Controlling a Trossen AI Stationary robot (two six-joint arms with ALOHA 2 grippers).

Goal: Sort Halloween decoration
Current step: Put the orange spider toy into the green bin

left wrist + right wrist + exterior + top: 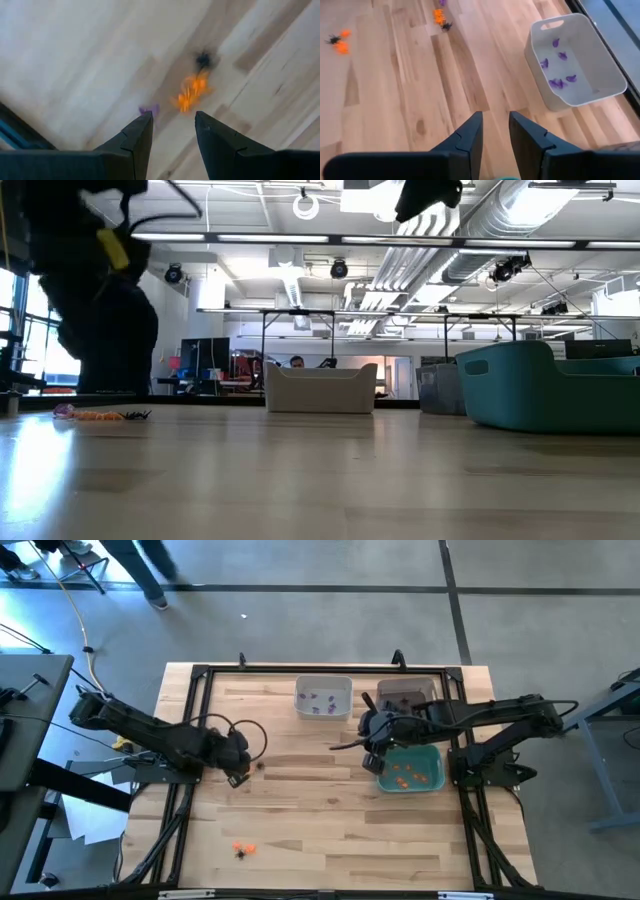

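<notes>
Near the table's front, loose orange trinkets wait. Farther in, the left gripper, fingers spread and empty, hovers over an orange, purple and black cluster; it should descend straight and pinch one piece. The right gripper, parted, hangs above the table beside the teal bin.

Lab or workshop: exposed ceiling ducts, folding tables behind, concrete floor (cables trailing).
</notes>
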